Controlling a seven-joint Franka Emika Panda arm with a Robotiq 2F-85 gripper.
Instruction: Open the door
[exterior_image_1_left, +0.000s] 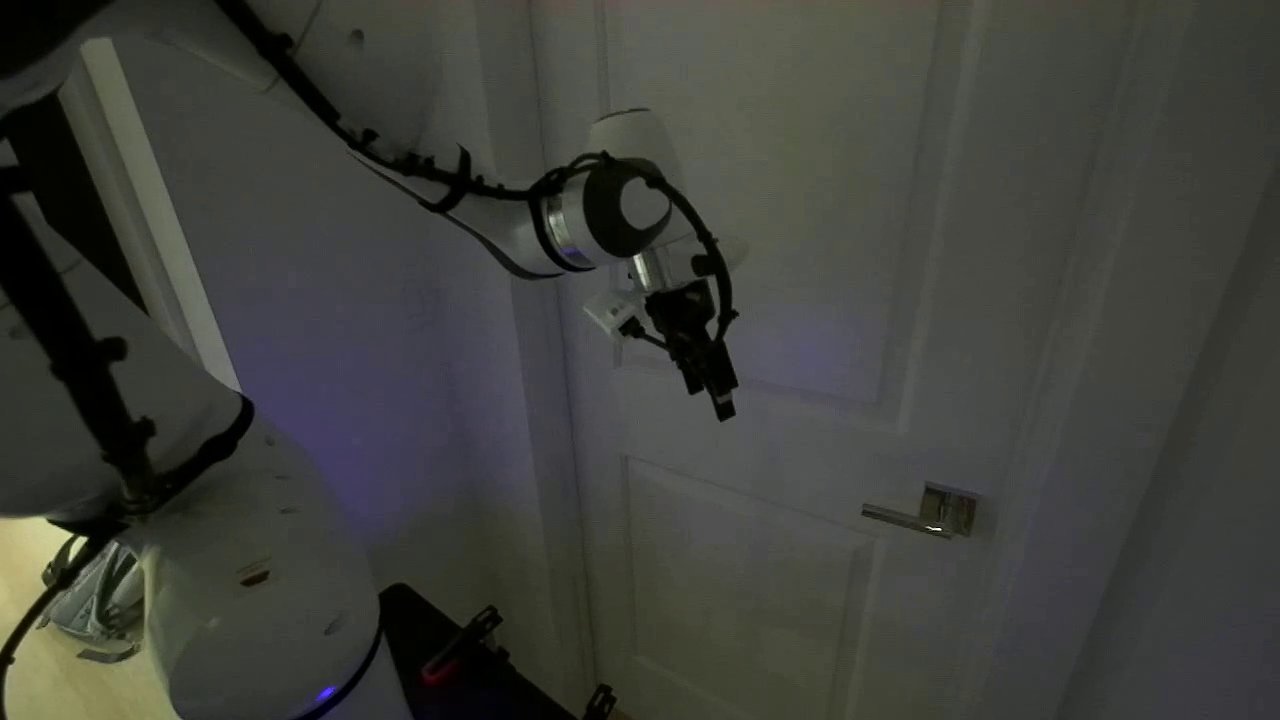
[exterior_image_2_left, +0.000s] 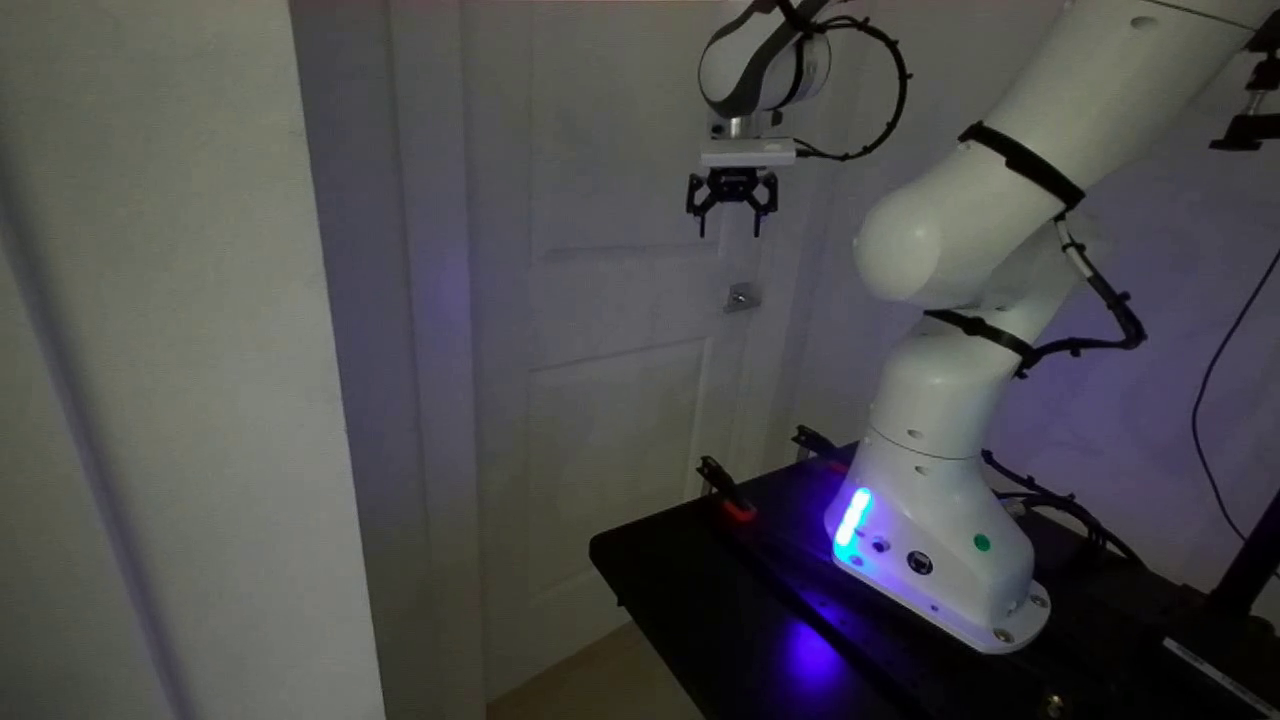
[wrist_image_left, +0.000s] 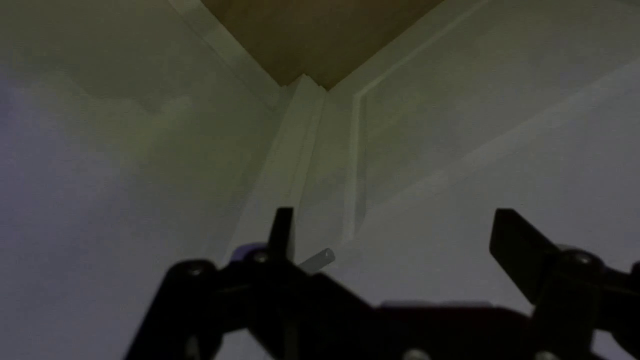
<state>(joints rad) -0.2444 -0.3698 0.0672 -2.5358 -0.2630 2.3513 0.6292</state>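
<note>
The tall white panelled door (exterior_image_1_left: 770, 180) stands shut in its frame; it also shows in an exterior view (exterior_image_2_left: 620, 300) and on the right of the wrist view (wrist_image_left: 440, 165). Its silver lever handle (exterior_image_1_left: 905, 520) is at the lower right there, and small in an exterior view (exterior_image_2_left: 740, 297). In the wrist view only the lever's tip (wrist_image_left: 320, 260) shows beside the left finger; the rest is hidden behind the gripper. My gripper (exterior_image_2_left: 730, 232) is open and empty, pointing down, above the handle and apart from it. It also shows in an exterior view (exterior_image_1_left: 722, 400) and the wrist view (wrist_image_left: 392, 215).
The arm stands on a black table (exterior_image_2_left: 650, 570) with clamps (exterior_image_2_left: 725, 485) at its edge, close to the door. A side wall (wrist_image_left: 125, 175) meets the door frame in a corner. A pale wall edge (exterior_image_2_left: 200, 400) stands in the foreground. A backpack (exterior_image_1_left: 95, 600) lies on the floor.
</note>
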